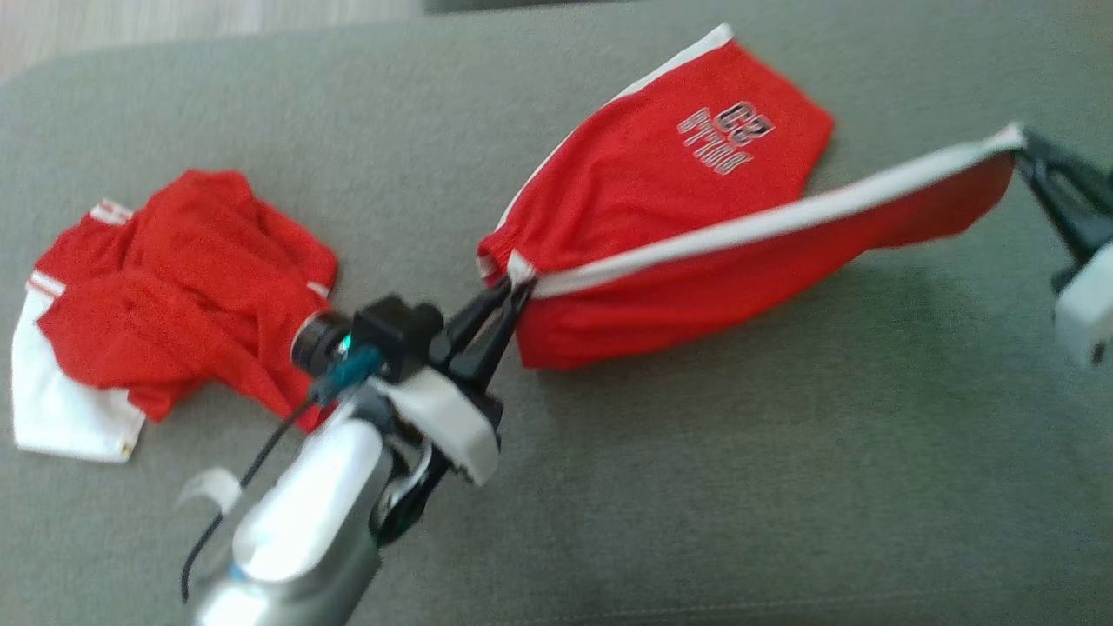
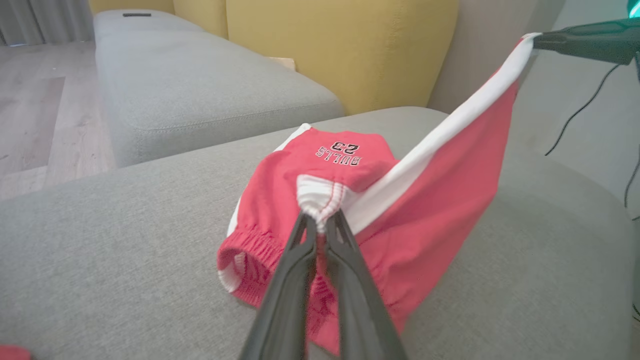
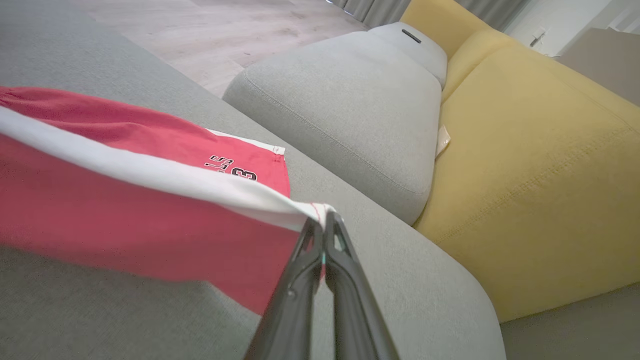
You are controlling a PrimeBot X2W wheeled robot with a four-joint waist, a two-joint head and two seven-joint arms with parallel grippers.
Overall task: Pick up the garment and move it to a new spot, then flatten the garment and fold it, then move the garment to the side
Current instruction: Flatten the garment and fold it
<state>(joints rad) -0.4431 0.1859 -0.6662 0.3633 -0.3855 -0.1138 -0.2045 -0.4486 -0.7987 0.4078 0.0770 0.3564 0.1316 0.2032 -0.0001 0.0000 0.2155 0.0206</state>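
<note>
Here the left gripper [image 1: 520, 289] and right gripper [image 1: 1026, 142] each pinch the shorts [image 1: 661, 187] by thin trim, so stretching harder could slip a corner.

Red shorts [image 1: 661, 183] with white side stripe, lettered "BULLS 23", partly lifted, stripe stretched taut above grey cushion.
</note>
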